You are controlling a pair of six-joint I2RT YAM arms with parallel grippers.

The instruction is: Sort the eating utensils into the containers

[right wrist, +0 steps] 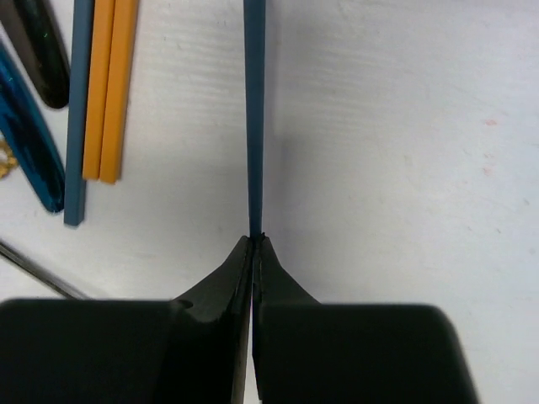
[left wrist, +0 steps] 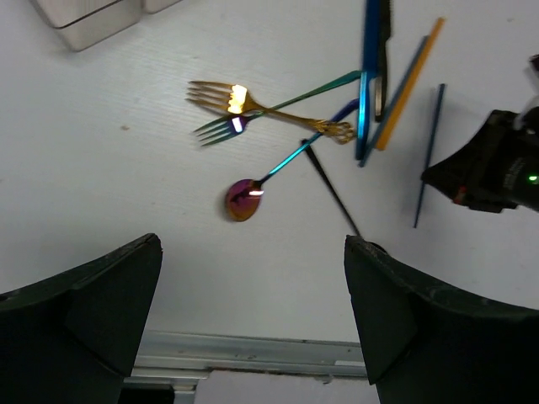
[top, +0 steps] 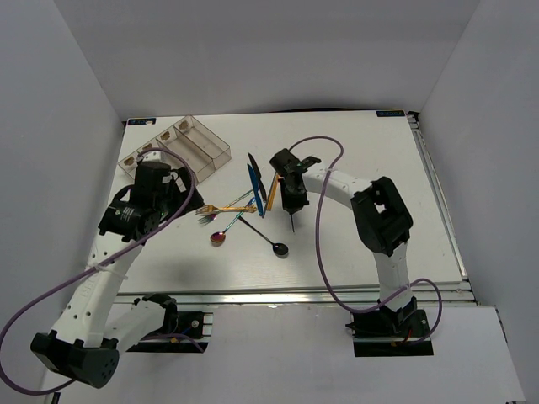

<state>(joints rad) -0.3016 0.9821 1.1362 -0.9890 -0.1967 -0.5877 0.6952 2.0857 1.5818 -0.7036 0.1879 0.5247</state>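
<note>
Right gripper (right wrist: 253, 242) pinched shut on end of dark chopstick (right wrist: 255, 109). Stick's long axis runs straight ahead from fingertips, just right of tan chopsticks (right wrist: 109, 93). Organiser tray (top: 215, 143) lies far-left, nearer left gripper (left wrist: 253, 252), which gapes wide, holding nothing.

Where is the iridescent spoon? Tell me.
Top view, left of centre: the iridescent spoon lies just below the gold fork, left of the black spoon.

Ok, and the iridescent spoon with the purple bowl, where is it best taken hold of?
Probably the iridescent spoon by the bare stretch of handle just above its bowl, from straight above, pinched across its width. It lies flat, and farther up the handle meets the black spoon and the gold fork, so that end looks crowded.
</note>
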